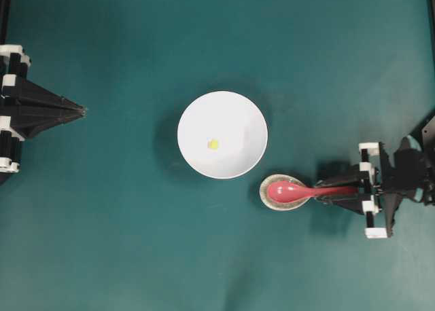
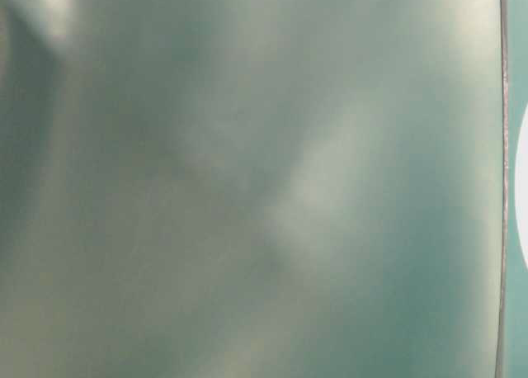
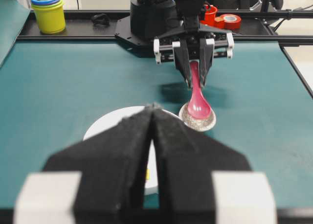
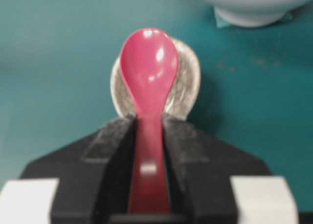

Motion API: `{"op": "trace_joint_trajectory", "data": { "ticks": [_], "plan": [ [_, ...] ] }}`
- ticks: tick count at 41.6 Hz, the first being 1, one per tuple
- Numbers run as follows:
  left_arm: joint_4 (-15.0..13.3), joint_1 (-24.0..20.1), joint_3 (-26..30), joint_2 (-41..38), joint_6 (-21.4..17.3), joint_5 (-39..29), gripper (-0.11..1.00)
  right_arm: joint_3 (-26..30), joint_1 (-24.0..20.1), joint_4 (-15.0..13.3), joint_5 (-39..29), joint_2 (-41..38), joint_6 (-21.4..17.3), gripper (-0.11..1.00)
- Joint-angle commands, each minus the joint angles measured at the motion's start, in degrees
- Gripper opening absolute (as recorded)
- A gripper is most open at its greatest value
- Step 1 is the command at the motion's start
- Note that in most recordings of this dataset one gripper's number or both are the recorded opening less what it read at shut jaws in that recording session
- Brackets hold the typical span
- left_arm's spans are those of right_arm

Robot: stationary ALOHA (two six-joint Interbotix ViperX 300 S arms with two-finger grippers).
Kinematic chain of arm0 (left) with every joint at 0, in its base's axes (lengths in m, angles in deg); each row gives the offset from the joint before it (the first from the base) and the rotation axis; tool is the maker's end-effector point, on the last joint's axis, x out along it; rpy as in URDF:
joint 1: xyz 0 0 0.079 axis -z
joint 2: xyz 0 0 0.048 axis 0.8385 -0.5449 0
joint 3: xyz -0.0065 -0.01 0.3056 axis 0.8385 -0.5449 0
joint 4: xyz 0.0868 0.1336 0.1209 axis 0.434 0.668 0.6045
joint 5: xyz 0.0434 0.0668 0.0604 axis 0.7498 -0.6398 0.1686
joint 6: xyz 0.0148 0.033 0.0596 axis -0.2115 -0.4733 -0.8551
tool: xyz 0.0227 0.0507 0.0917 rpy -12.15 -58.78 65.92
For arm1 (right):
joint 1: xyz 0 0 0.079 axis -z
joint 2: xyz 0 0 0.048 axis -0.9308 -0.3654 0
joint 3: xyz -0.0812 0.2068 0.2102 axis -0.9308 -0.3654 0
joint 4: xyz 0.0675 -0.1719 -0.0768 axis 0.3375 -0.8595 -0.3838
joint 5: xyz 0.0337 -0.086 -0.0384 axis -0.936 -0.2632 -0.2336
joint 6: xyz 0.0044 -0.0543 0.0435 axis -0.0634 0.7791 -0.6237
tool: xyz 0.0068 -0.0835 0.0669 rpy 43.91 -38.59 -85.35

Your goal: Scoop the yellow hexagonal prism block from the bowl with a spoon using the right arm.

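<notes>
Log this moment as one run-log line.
right arm jaws: around spoon handle | scoop: on speckled dish | yellow block: in bowl | left jaws: shut, idle

table-level view is all blur (teal haze), bowl [image 2: 522,198] cut by its edge.

No writing can be read in any view — no label, brand, number or sign. The white bowl [image 1: 222,134], the pink-red spoon [image 1: 299,190] and the teal table cover [image 1: 122,243] are all plain. The stacked cups [image 3: 48,11] and tape rolls [image 3: 230,21] at the far edge of the left wrist view show only solid colours — nothing printed.
</notes>
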Motion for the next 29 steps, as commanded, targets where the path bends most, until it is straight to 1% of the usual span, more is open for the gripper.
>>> {"op": "trace_joint_trajectory", "data": {
  "ticks": [1,4,6,8,10,12,15,18,22,24,27,29],
  "plan": [
    [0.18,-0.09,1.23,-0.53,0.0,0.35,0.0,-0.7,0.62,0.18,-1.32,4.83,0.26,0.23],
    [0.09,-0.09,1.23,-0.53,0.0,0.44,0.0,-1.05,1.41,0.18,-3.78,8.44,1.67,0.23],
    [0.09,-0.09,1.23,-0.53,0.0,0.53,0.0,-1.05,2.2,0.18,-6.33,11.25,3.52,0.23],
    [0.18,-0.09,1.23,-0.44,0.0,0.53,0.0,-0.79,3.34,0.26,-9.32,14.06,5.8,0.23],
    [0.18,-0.09,1.23,-0.44,0.0,0.53,0.0,-0.18,5.27,0.18,-13.8,17.75,8.79,0.23],
    [0.09,-0.09,1.23,-0.35,0.0,0.53,0.0,0.44,6.86,0.18,-17.58,20.39,10.99,0.23],
    [0.09,-0.09,1.23,-0.18,0.0,0.53,0.0,1.76,10.46,0.18,-25.05,24.7,14.33,0.23],
    [0.18,-0.09,1.23,-0.18,0.0,0.53,0.0,4.04,15.29,0.18,-34.63,29.53,17.93,0.23],
    [0.09,-0.09,1.23,-0.18,0.0,0.44,0.0,7.65,21.45,0.18,-46.58,34.8,21.62,0.23],
    [0.18,-0.09,1.32,-0.09,0.0,0.44,0.0,9.32,23.73,0.09,-51.15,36.47,22.85,0.23],
    [0.18,-0.09,1.32,-0.09,0.0,0.53,0.0,12.48,28.21,0.0,-59.77,39.2,24.87,0.23],
    [0.09,-0.09,1.23,-0.09,0.0,0.53,0.0,14.15,30.41,-0.09,-63.72,40.17,25.58,0.23]
  ]
}}
